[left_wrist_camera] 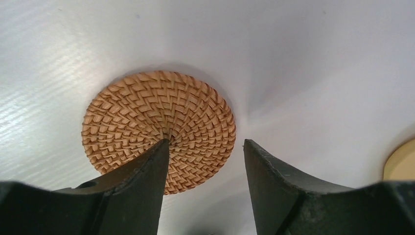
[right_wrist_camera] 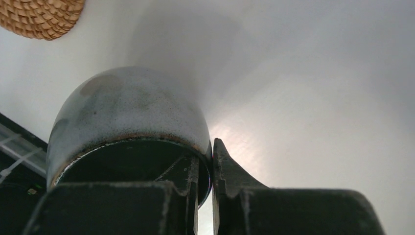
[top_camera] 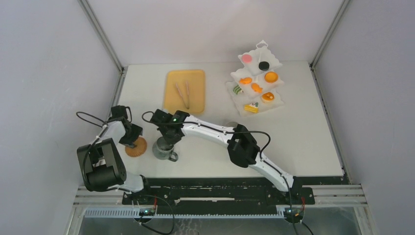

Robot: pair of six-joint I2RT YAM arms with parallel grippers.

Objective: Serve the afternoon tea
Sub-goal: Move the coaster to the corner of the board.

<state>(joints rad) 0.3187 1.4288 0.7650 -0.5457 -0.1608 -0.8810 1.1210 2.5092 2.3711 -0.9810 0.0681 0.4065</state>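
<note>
Right arm (top_camera: 210, 129) reaches left, jaws pinching mug (top_camera: 161, 151).

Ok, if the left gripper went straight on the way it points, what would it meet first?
Probably the woven coaster: the open left gripper points down at its near edge, one fingertip over it, the other over table. Depth unclear.

The coaster (left_wrist_camera: 159, 129) is rough woven straw; the mug (right_wrist_camera: 127, 112) glossy, speckled grey glazed ceramic; the surface (left_wrist_camera: 318, 63) smooth, slightly shiny white.
</note>
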